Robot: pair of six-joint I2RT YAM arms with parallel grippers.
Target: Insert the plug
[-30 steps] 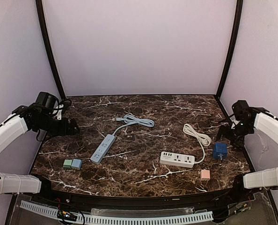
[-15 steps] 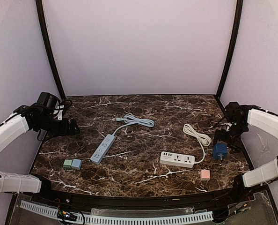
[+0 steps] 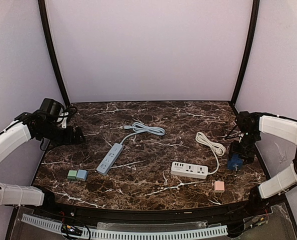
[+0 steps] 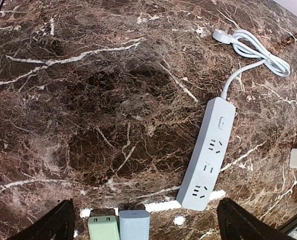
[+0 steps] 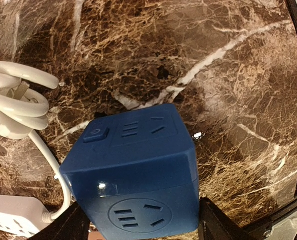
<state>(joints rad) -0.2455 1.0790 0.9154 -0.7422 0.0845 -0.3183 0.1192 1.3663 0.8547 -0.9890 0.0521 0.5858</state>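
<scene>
The marble table fills the middle of the overhead view. Left of centre on it lies a pale blue power strip, its cord bundled above it. Right of centre is a white power strip, with its white cord coiled to its upper right.

My left gripper hangs at the left edge of the frame, fingers wide apart and holding nothing.

My right gripper is at the right edge, over the blue cube socket. The cube sits on the marble just right of the white cord. My fingers stand on either side of it, but I cannot tell whether they are pressing on it.

A pink plug block sits lower right. A green block and a light blue block touch each other at lower left.
</scene>
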